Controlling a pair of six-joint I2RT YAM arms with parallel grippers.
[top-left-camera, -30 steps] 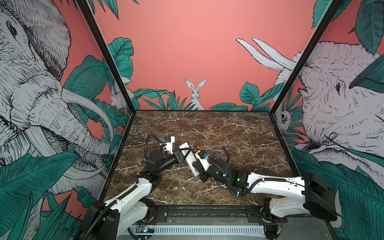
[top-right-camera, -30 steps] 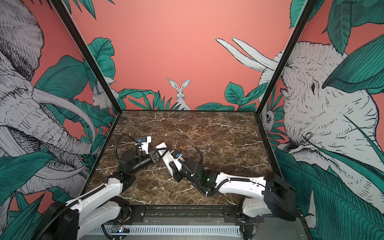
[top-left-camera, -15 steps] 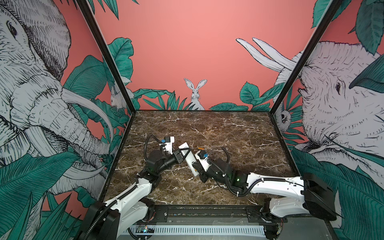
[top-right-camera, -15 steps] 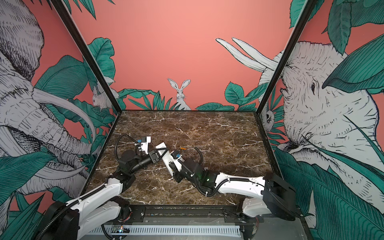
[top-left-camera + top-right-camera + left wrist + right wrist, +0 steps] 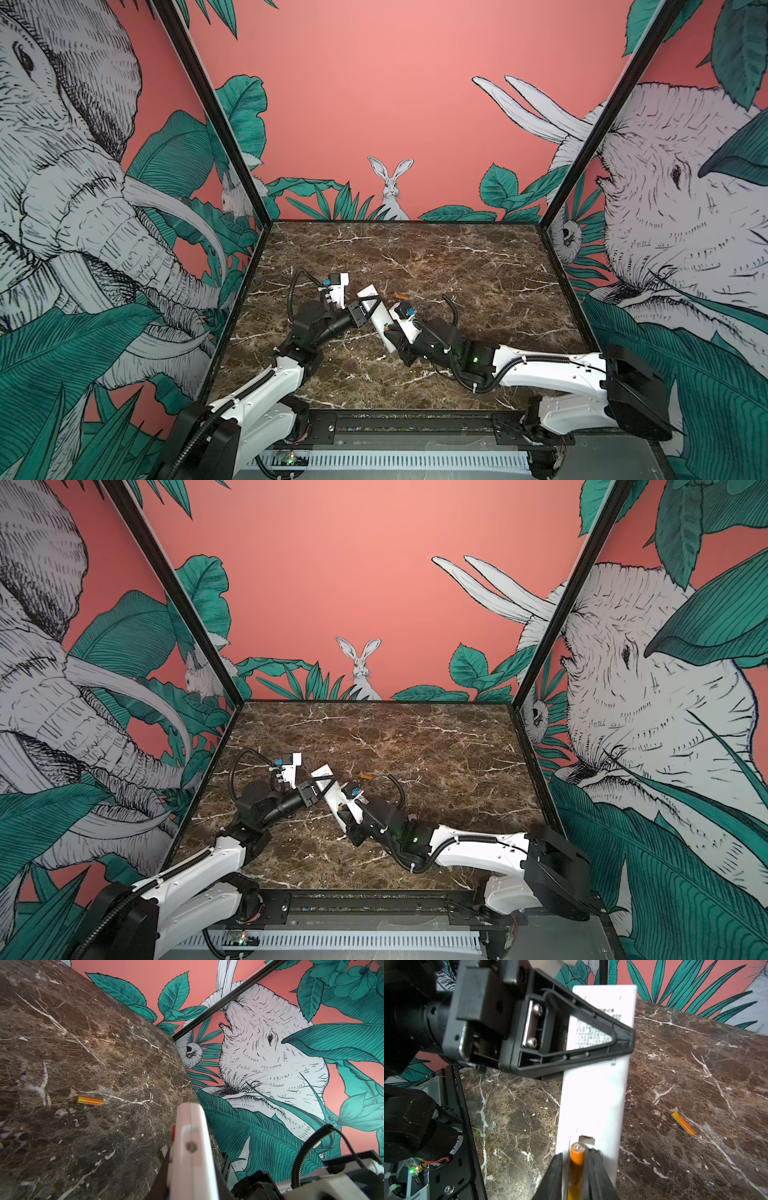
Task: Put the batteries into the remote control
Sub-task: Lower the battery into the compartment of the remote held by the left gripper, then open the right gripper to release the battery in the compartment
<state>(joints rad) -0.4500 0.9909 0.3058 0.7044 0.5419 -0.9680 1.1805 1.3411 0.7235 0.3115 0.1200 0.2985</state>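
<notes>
My left gripper (image 5: 365, 306) (image 5: 319, 788) (image 5: 192, 1169) is shut on the white remote control (image 5: 377, 313) (image 5: 331, 791) (image 5: 593, 1095) and holds it tilted above the marble, labelled back up. One orange battery (image 5: 577, 1157) lies in the open slot at the remote's near end. My right gripper (image 5: 576, 1160) (image 5: 392, 334) (image 5: 347, 816) straddles that battery, its fingers slightly open, with a thin gap on each side. A second battery (image 5: 683, 1124) (image 5: 90, 1101) (image 5: 402, 296) (image 5: 366, 777) lies loose on the table just behind the right wrist.
The brown marble table (image 5: 457, 266) is walled by painted panels on three sides. A black rail (image 5: 415, 424) runs along the front edge, where both arm bases sit. The two wrists are close together left of the table's centre.
The right gripper's fingers have eased apart around the battery in the slot. Both arms and the remote stay almost where they were.
</notes>
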